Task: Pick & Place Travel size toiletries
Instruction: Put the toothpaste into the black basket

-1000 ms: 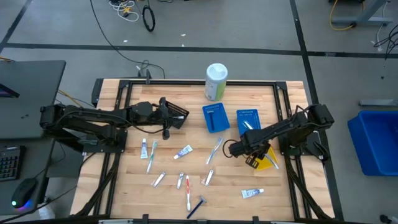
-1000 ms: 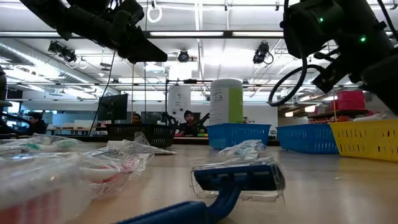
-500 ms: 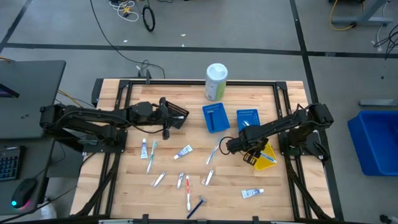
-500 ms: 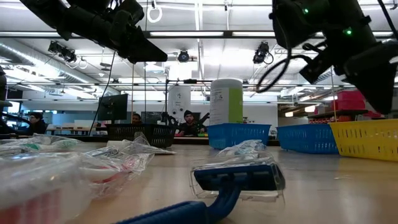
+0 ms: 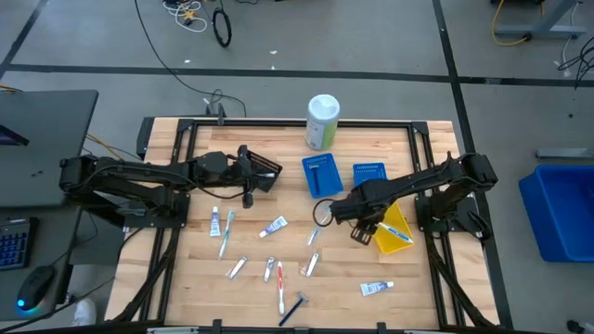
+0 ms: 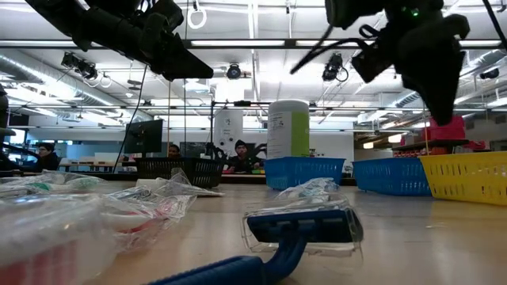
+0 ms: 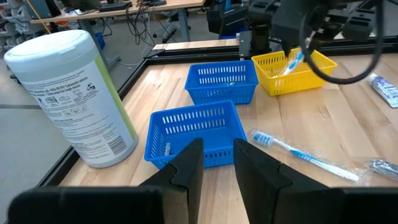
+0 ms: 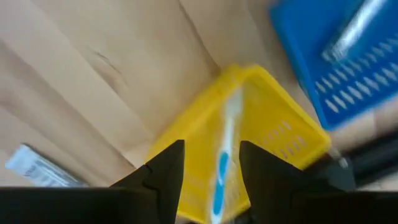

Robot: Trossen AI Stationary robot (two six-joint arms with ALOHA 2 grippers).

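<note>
Now the right gripper (image 5: 372,219), fingers spread and empty, hangs by a toothbrush (image 5: 314,237) lying in the yellow bin; the left gripper (image 5: 263,173), also spread, waits left.

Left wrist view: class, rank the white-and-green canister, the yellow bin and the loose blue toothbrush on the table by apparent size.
1. canister, though nearest the camera
2. yellow bin, farthest
3. blue toothbrush, thin but nearly as long as the bin

A toothbrush (image 5: 401,231) lies in the bin (image 5: 382,235) right of the scattered toiletries (image 5: 273,225).
</note>
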